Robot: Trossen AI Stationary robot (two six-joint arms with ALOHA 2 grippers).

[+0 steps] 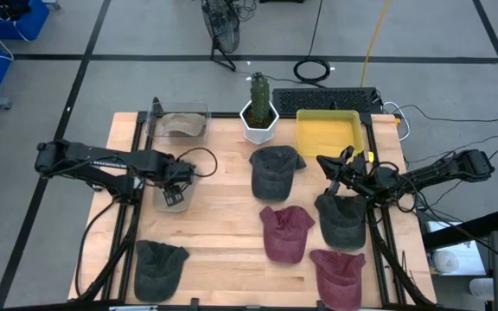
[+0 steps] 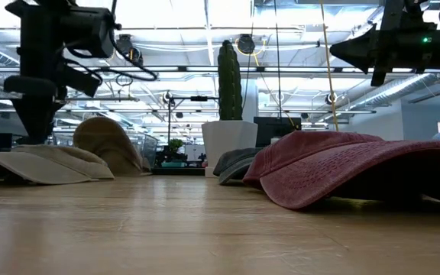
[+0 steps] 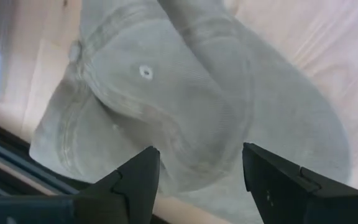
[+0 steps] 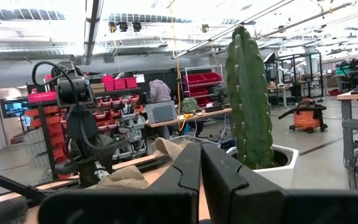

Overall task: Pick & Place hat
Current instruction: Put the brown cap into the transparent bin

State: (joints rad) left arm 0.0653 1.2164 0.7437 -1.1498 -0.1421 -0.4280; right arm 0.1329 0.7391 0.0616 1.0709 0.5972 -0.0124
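Observation:
A pale khaki hat lies crown up near the table's left edge, filling the left wrist view. My left gripper is open and points down over it, with its two fingers apart above the crown's near side. No touch shows. In the low view this arm stands over the same hat. My right gripper is shut and empty. It hangs in the air over the right half of the table, between a dark grey hat and the yellow bin.
A clear bin at the far left holds another tan hat. A cactus in a white pot stands at the far edge. Two maroon hats and more dark grey hats lie on the wood.

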